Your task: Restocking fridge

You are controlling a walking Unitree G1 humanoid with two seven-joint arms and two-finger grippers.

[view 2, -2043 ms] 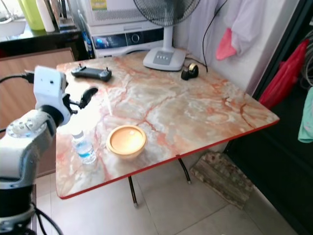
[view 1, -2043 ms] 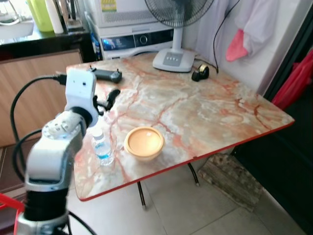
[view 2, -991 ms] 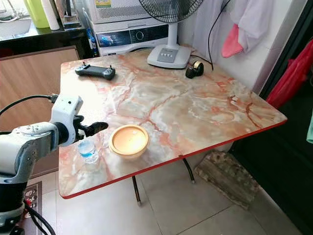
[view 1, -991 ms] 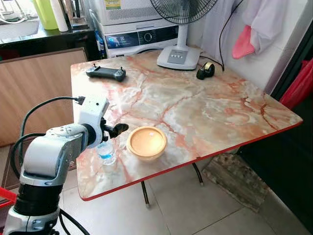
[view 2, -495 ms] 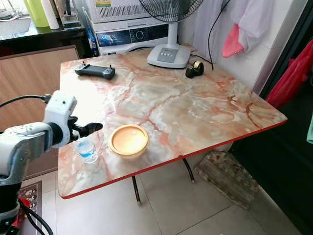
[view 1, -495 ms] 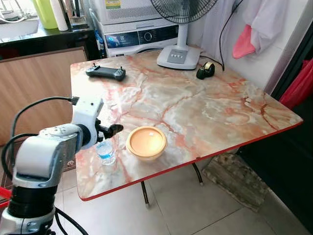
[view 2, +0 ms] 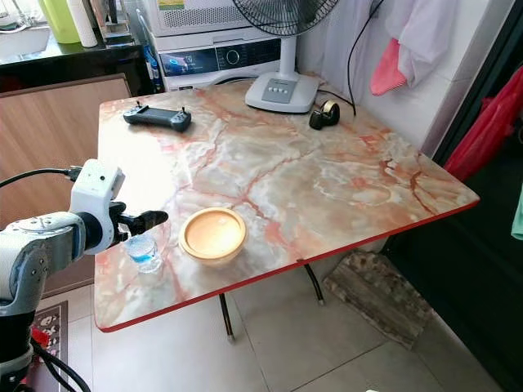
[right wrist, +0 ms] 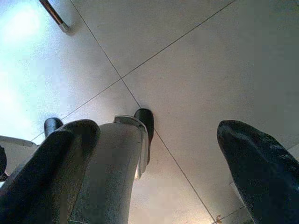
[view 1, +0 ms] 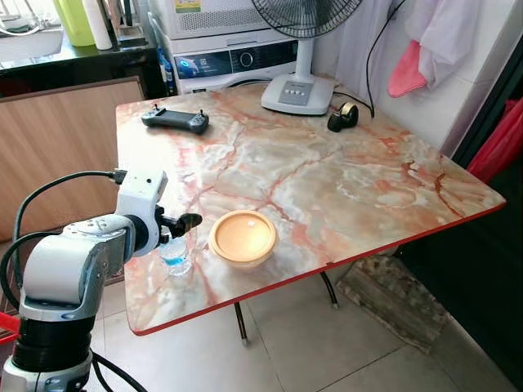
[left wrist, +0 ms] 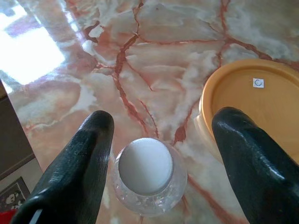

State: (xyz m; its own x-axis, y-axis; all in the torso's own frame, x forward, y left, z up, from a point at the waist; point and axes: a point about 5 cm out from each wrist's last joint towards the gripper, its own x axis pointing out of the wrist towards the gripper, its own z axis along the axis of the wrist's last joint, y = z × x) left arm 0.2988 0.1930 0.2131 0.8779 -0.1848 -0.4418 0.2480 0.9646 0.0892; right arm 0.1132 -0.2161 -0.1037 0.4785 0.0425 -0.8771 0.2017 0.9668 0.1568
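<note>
A small clear water bottle (view 1: 176,253) with a white cap and blue label stands upright near the front left corner of the marble table (view 1: 343,180). My left gripper (view 1: 181,224) hovers just above it, open. In the left wrist view the cap (left wrist: 145,165) sits between the two black fingers (left wrist: 88,158), apart from both. An orange bowl (view 1: 242,237) rests just right of the bottle. My right gripper (right wrist: 159,128) hangs idle over the tiled floor, open and holding nothing.
A black controller (view 1: 174,120), a white fan base (view 1: 298,94) and a tape roll (view 1: 339,117) lie along the table's far side. A washing machine (view 1: 237,59) stands behind, a wooden panel (view 1: 57,139) to the left, a mat (view 1: 392,298) under the table's right edge.
My left arm has come down from above the table's left edge and drawn back over the bottle, so its fingers now straddle the cap. Bottle and bowl have stayed in place.
</note>
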